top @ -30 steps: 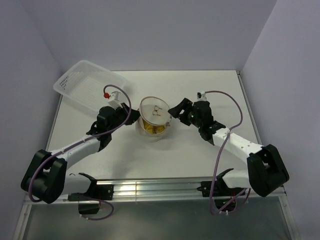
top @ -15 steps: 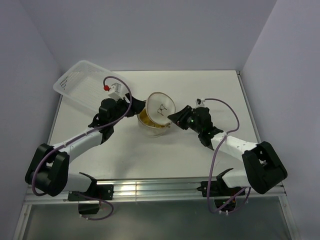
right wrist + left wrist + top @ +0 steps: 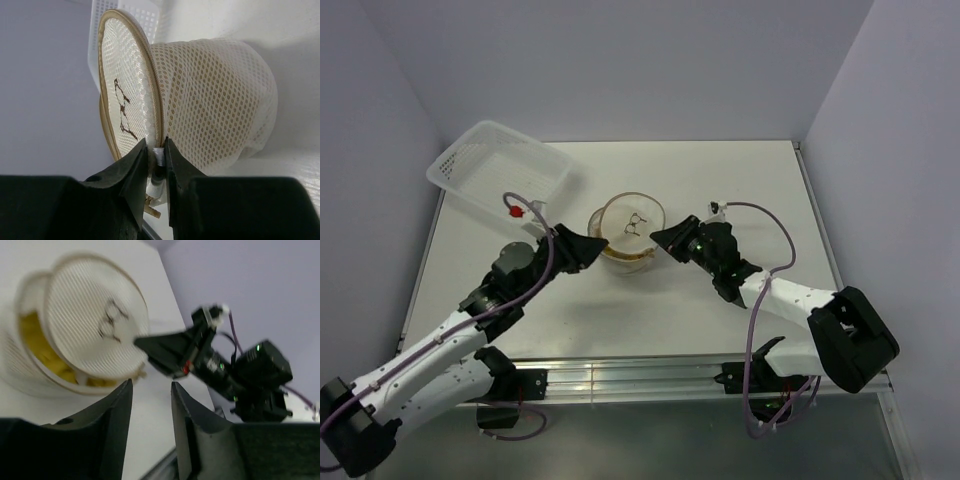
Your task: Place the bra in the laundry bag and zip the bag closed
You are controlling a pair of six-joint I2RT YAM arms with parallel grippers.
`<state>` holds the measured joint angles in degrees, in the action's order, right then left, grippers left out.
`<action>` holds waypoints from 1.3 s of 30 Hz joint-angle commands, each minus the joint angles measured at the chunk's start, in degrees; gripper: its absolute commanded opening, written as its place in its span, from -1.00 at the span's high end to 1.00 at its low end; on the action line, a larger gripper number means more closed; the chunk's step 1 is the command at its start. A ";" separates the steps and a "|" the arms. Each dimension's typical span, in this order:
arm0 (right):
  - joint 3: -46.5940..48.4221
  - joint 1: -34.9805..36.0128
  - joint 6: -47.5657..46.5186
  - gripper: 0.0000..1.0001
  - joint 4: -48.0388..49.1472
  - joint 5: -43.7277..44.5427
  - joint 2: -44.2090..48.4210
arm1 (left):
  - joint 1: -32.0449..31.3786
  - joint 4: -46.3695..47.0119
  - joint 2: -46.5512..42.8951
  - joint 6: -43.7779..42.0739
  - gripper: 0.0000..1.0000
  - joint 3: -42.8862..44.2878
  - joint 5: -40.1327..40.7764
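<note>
Your right gripper [image 3: 156, 150] was clamped on a small tab [image 3: 158, 156] at the laundry bag [image 3: 220, 100] rim. Your left gripper [image 3: 151, 390] had its jaws apart, holding nothing. The lid [image 3: 75, 305] carried a black spectacles-like mark [image 3: 111, 322].

Laundry bag [image 3: 620, 266] at table centre in the top view: small round drum of translucent white mesh with a thin tan hoop rim, standing on its base. Round flap lid [image 3: 632, 220] not zipped shut, lying tilted over the bag's top and leaning toward 12 o'clock, black spectacles-like mark on its face, mouth gaping toward 6 o'clock. Bra [image 3: 34, 337] already inside, bright yellow, bunched low against the mesh wall, showing through the gap under the raised lid
</note>
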<state>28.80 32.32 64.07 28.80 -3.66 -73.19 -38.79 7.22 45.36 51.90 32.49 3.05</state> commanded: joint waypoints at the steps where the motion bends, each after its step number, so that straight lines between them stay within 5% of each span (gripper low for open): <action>1: 0.47 1.87 -0.17 0.50 1.97 3.49 2.08 | -5.77 -2.49 5.68 3.12 0.20 1.43 -0.48; 7: -0.05 3.02 -0.88 0.66 1.79 6.74 1.65 | -12.62 7.97 18.34 4.61 0.27 4.86 -2.61; 18: -0.23 4.16 -2.64 0.83 1.79 7.18 0.77 | -14.21 15.45 29.25 8.83 -0.01 6.35 -4.28; 39: -2.69 9.96 -8.61 0.93 1.61 15.34 5.33 | -14.21 17.47 31.01 8.48 0.16 5.04 2.75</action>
<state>26.92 40.88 57.78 29.28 7.62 -70.11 -52.77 22.46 77.52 60.71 37.63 2.96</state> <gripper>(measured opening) 0.175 0.425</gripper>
